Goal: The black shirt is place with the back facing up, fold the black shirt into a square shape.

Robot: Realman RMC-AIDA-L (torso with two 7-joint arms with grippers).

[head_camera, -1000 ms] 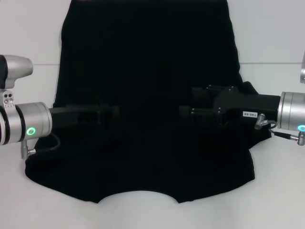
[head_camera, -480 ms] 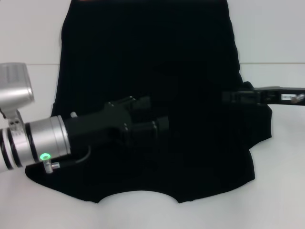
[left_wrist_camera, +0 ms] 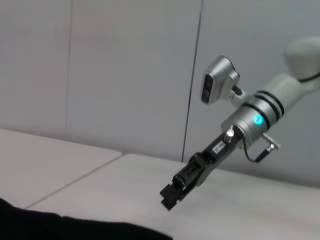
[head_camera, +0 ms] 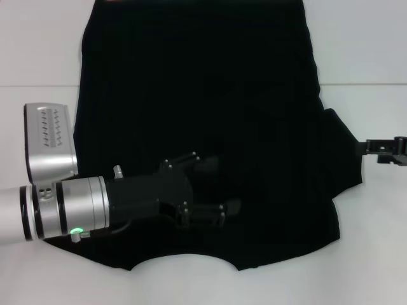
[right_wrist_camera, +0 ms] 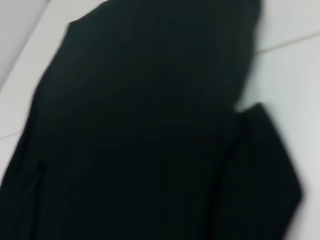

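The black shirt (head_camera: 197, 95) lies flat on the white table, plain side up, its neck cut-out at the near edge. No lettering shows. My left gripper (head_camera: 219, 187) reaches in from the left and is open over the shirt's near middle, holding nothing. My right gripper (head_camera: 376, 149) is at the right edge of the head view, just beyond the shirt's right sleeve (head_camera: 343, 152) and clear of the cloth. The left wrist view shows the right gripper (left_wrist_camera: 170, 194) above the table, with a strip of the shirt (left_wrist_camera: 50, 227). The right wrist view looks down on the shirt (right_wrist_camera: 140, 125).
The white table (head_camera: 369, 57) shows bare on both sides of the shirt and along the near edge. A thin seam (head_camera: 362, 84) runs across it. A grey wall (left_wrist_camera: 125, 65) stands behind the table in the left wrist view.
My left gripper has moved right and nearer, over the middle of the shirt. My right arm has pulled back to the right, off the shirt. The shirt has not moved.
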